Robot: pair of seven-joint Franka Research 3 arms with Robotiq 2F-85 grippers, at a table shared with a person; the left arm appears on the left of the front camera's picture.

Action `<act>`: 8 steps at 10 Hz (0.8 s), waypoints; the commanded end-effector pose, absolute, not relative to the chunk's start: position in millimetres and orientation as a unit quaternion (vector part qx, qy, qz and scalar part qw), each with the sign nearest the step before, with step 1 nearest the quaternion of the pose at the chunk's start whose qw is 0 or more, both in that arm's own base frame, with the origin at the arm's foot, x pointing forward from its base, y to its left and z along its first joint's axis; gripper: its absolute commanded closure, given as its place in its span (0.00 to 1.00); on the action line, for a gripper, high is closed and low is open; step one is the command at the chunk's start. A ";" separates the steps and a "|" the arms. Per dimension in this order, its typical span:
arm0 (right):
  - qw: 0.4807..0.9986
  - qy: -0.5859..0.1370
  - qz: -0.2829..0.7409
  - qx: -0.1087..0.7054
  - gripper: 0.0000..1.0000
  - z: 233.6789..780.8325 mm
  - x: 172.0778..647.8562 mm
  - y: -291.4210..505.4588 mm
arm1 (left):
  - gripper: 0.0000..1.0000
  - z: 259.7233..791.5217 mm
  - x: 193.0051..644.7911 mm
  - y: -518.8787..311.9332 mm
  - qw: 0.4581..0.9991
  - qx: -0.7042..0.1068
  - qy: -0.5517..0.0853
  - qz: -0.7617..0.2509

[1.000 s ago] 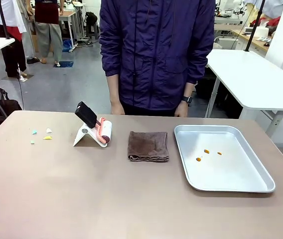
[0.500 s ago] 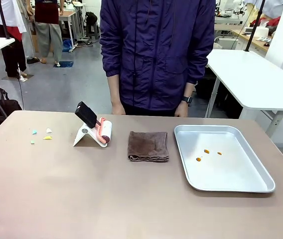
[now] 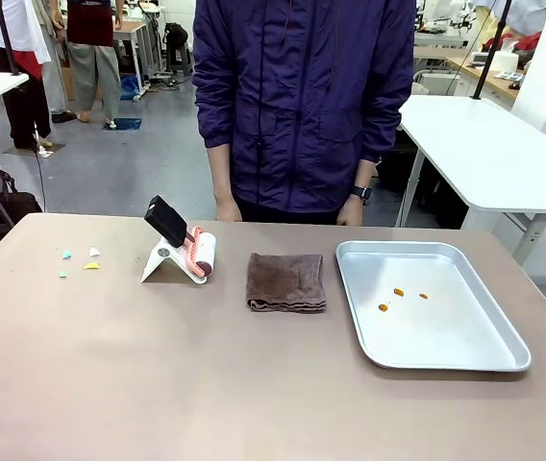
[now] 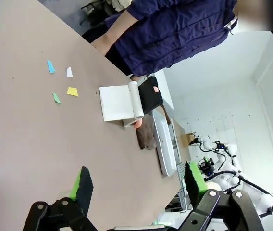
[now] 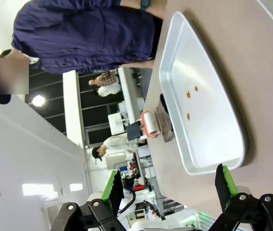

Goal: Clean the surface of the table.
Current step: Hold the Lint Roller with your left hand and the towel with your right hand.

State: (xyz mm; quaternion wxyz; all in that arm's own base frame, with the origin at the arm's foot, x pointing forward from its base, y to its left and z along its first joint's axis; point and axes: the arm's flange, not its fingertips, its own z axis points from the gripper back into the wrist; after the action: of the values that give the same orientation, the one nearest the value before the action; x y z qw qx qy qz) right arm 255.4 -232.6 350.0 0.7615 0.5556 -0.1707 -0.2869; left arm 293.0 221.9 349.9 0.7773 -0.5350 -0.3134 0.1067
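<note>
From the front view I have the desk [image 3: 206, 384] running wide across the lower half, matte beige-brown, with a person [image 3: 302, 106] in a dark purple jacket standing at its far edge, hands down by the rim. On the far left lie a few small paper scraps [image 3: 81, 259]. Toward the middle a lint roller [image 3: 199, 254] leans on a white stand [image 3: 161, 261], and just right of it is a folded brown cloth [image 3: 286, 281]. A shallow metal tray [image 3: 446, 331] sits at the right with some orange crumbs [image 3: 398, 292] in it. I judge that the cleaning has not yet begun: the scraps are loose and both tools sit untouched. The next move, as I see it, calls for picking a tool, roller or cloth, and getting to the scraps at the left. In the left wrist view the left pincer [image 4: 136, 182] hangs above bare desk with its green-padded fingers wide apart and nothing between them, scraps and roller well ahead. In the right wrist view the right pincer [image 5: 169, 185] is likewise spread and empty, near the tray's closer end. The desktop looks smooth and dry apart from the scraps. Around it is a workshop with a grey floor, a white-topped table [image 3: 494, 154] at the right and other people farther back on the left.
</note>
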 end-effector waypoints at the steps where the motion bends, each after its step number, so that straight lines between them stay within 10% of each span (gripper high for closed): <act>1: 0.793 -0.220 -0.285 0.491 0.00 379.3 262.7 -195.1 | 0.00 366.7 307.9 215.7 0.794 -0.513 -0.318 0.069; 8: 0.889 -0.268 0.033 0.371 0.00 476.7 378.0 41.4 | 0.00 446.0 405.6 107.1 0.859 -0.390 -0.291 -0.159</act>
State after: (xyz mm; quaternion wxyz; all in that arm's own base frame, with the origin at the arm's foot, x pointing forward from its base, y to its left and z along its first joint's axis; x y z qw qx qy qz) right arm 360.6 26.9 495.3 0.8929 0.3554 -0.2751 0.0261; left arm 403.6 112.7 454.3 0.8467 -0.4209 -0.2960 -0.1357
